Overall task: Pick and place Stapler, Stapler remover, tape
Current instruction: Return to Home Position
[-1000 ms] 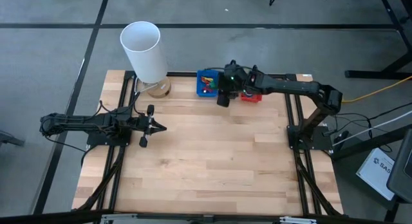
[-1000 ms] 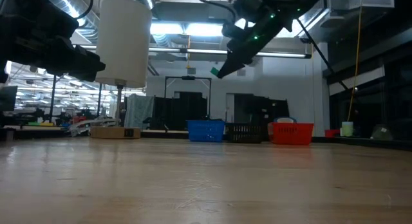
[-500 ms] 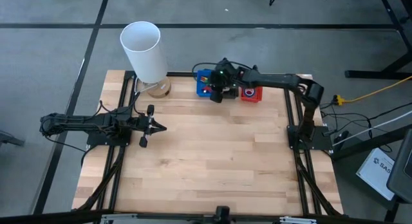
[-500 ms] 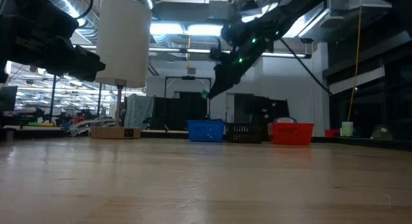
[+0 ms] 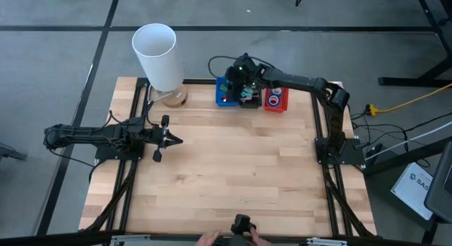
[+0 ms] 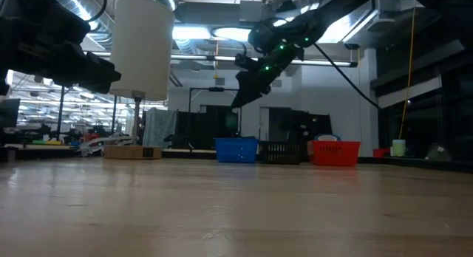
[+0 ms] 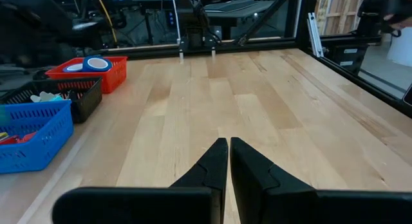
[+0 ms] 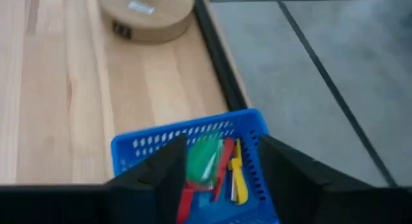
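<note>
My right gripper [image 5: 241,91] [image 6: 235,103] hovers open over the blue basket [image 5: 224,91] at the table's far edge. In the right wrist view its fingers [image 8: 222,150] stand apart above the basket [image 8: 138,145]. A green stapler [image 8: 204,161] shows below and between them, among red and yellow staplers. The black basket [image 7: 61,98] holds pale claw-like pieces. The red basket [image 5: 275,99] holds a blue tape roll with a white core [image 7: 96,63]. No pink or yellow roll shows. My left gripper [image 5: 173,140] [image 7: 228,150] waits shut over the table's left middle.
A tall white cylinder [image 5: 157,51] stands on a round wooden base [image 8: 145,11] at the far-left corner, beside the blue basket. A person's hand [image 5: 210,239] and a small dark object [image 5: 242,225] are at the near edge. Bare wood [image 5: 233,168] spreads across the table's middle.
My right gripper has travelled left along the far edge, from over the black and red baskets to over the blue basket, dropping slightly. The green stapler came along at its fingertips and now shows lower, in the basket. A hand has appeared at the near edge.
</note>
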